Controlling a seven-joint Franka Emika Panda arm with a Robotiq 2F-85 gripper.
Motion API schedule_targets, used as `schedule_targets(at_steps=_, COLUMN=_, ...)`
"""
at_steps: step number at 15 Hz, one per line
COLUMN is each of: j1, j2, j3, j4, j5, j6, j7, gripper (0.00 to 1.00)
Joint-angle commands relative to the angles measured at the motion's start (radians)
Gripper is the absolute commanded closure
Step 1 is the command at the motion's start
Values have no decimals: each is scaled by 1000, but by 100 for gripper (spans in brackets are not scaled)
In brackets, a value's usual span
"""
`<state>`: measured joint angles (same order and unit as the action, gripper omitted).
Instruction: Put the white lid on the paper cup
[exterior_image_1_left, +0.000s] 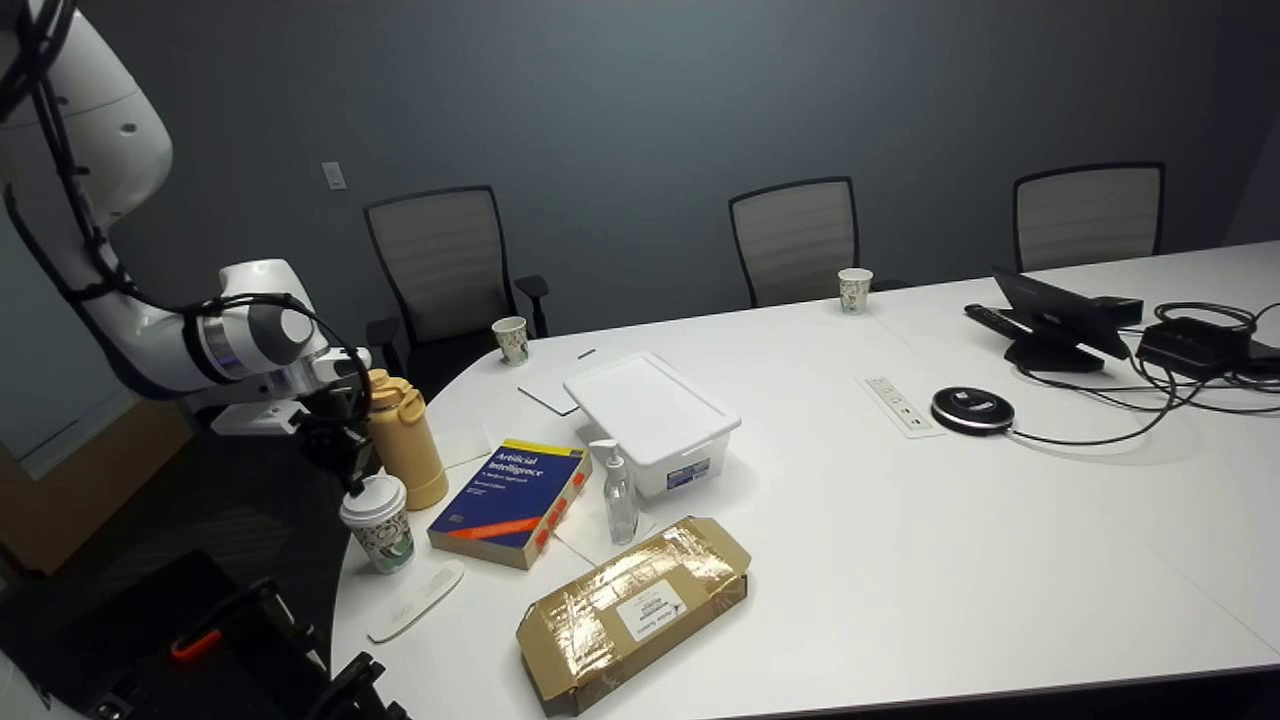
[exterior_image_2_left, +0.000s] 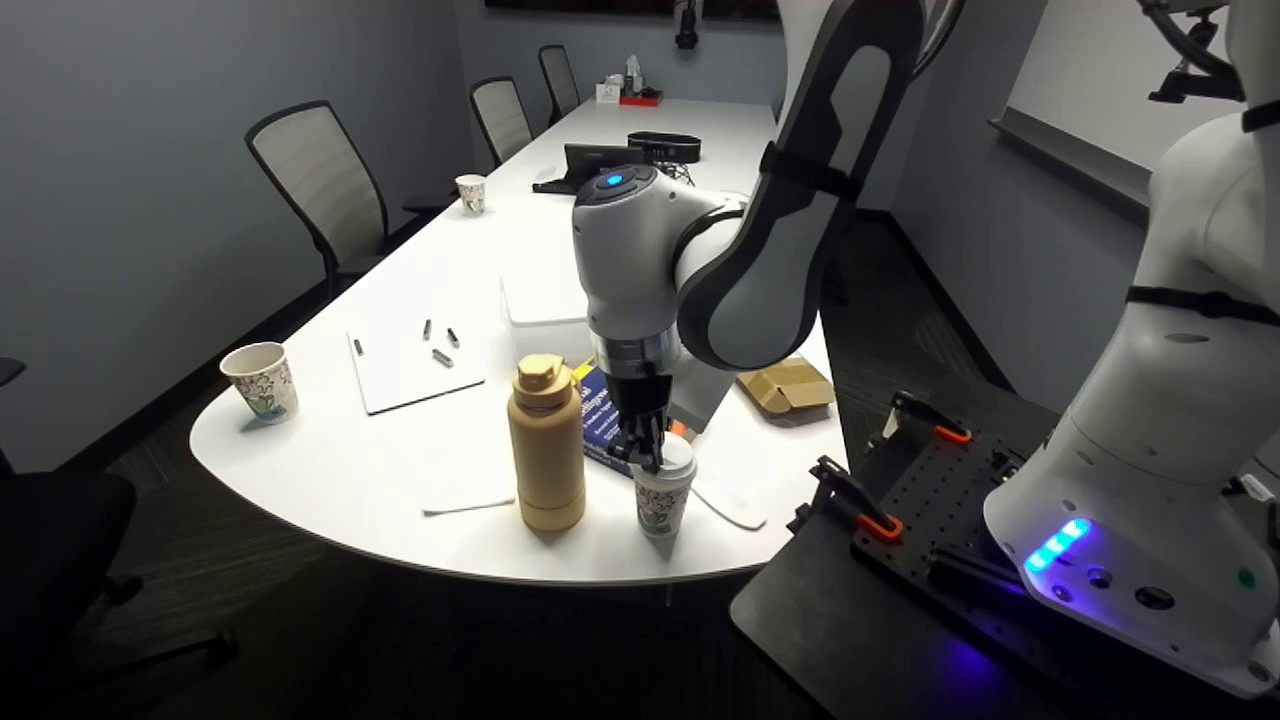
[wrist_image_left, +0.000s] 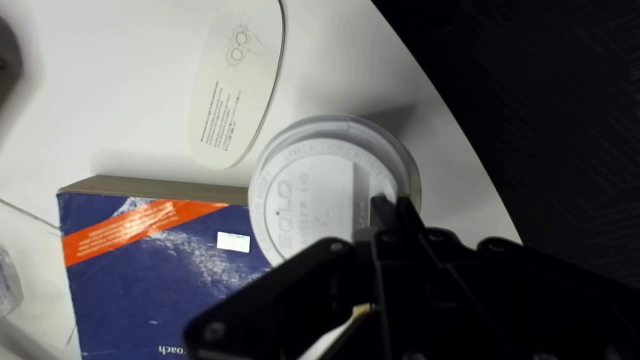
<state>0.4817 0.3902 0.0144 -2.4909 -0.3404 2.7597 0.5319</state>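
The white lid (exterior_image_1_left: 374, 498) lies on top of the paper cup (exterior_image_1_left: 388, 546), which stands upright near the table's rounded edge. Both also show in an exterior view, the lid (exterior_image_2_left: 680, 454) above the patterned cup (exterior_image_2_left: 660, 508). In the wrist view the lid (wrist_image_left: 315, 200) fills the middle and hides most of the cup. My gripper (wrist_image_left: 391, 198) is shut, with the lid's raised rim between its fingertips. It comes down on the lid from above in both exterior views. Whether the lid is pressed fully onto the cup's rim cannot be told.
A tan bottle (exterior_image_1_left: 410, 445) stands close beside the cup. A blue book (exterior_image_1_left: 515, 495) and a flat white curved piece (exterior_image_1_left: 416, 600) lie near it. A pump bottle (exterior_image_1_left: 620, 500), a white bin (exterior_image_1_left: 650, 405) and a cardboard box (exterior_image_1_left: 640, 610) are farther along.
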Motion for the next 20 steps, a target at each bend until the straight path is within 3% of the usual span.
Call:
schedule_targets(at_steps=1, j1=4, j2=-8, j3=7, j4=1, j5=16, j6=-25, j7=-24, gripper=99)
schedule_targets(at_steps=16, j1=2, j2=-18, j3=26, j4=-9, j5=42, j6=-42, j7=-14, gripper=99)
schedule_targets(at_steps=17, j1=2, j2=-18, j3=26, j4=-8, j5=42, j6=-43, j7=-14, gripper=71)
schedule_targets(at_steps=18, j1=4, j2=-18, j3=25, j4=-7, j5=39, j6=-43, j7=-13, gripper=68)
schedule_targets(at_steps=20, j1=6, j2=-18, j3=21, j4=-7, j5=34, j6=-42, j7=-10, gripper=54)
